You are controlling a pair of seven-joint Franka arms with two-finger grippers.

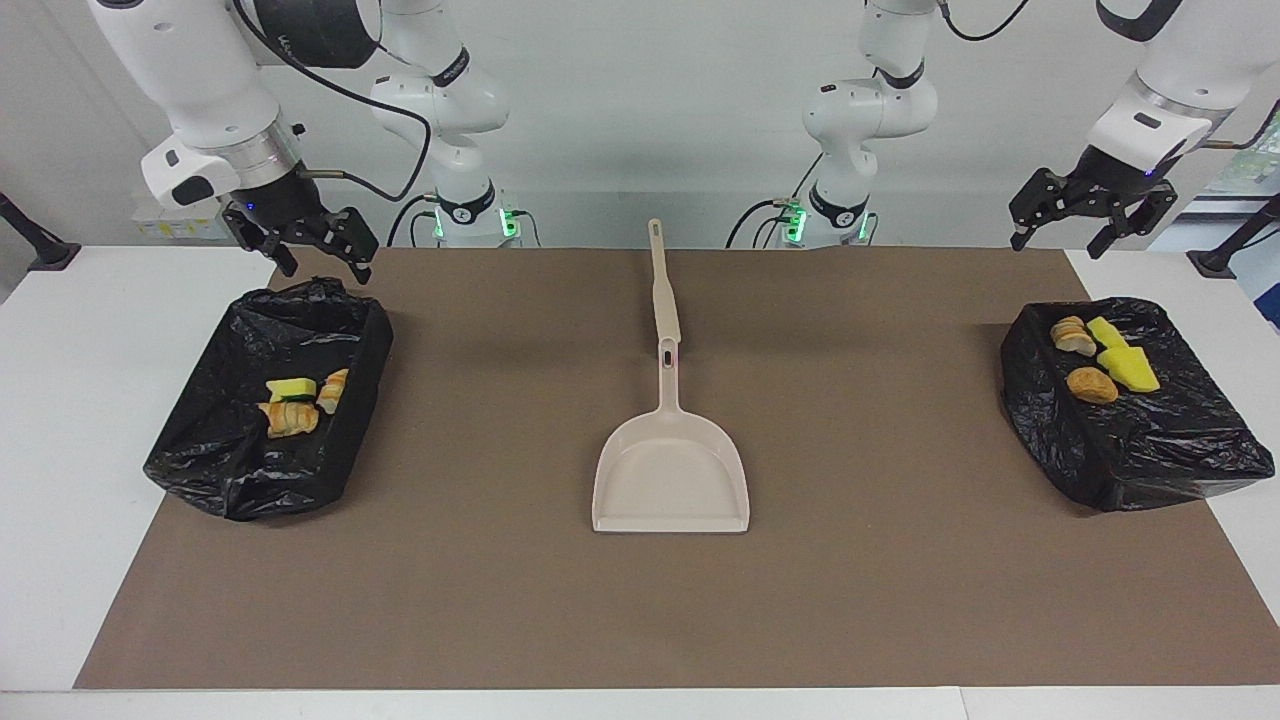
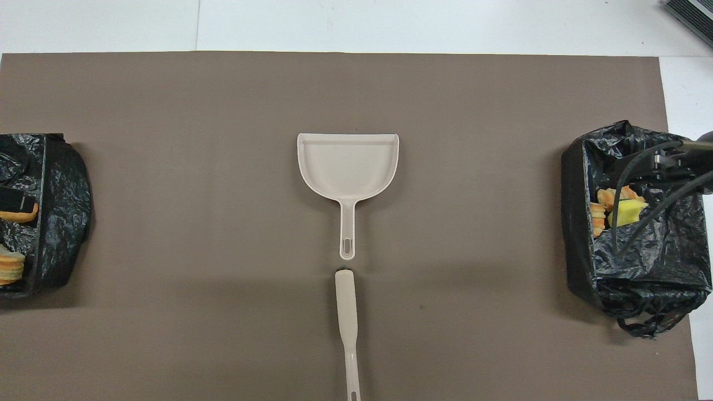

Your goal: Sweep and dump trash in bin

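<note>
1. Taking the dustpan (image 1: 671,483) as landmark: nearest the robots, the right gripper (image 1: 300,238) hangs over the rim of the right-arm-end bin (image 1: 215,455), jaws spread, holding nothing; the left gripper (image 1: 1090,212) hangs above the left-arm-end bin (image 1: 1150,460), likewise spread and empty.
2. The brush (image 1: 662,290) lies just robot-ward of the dustpan's handle.
3. The trash (image 1: 293,402) sits inside both bins; none lies on the mat (image 1: 900,600), so the job looks finished.
4. No readable writing.

Left claw (image 1: 1087,217) raised (fingers spread), right claw (image 1: 315,243) lower, fingers spread
</note>
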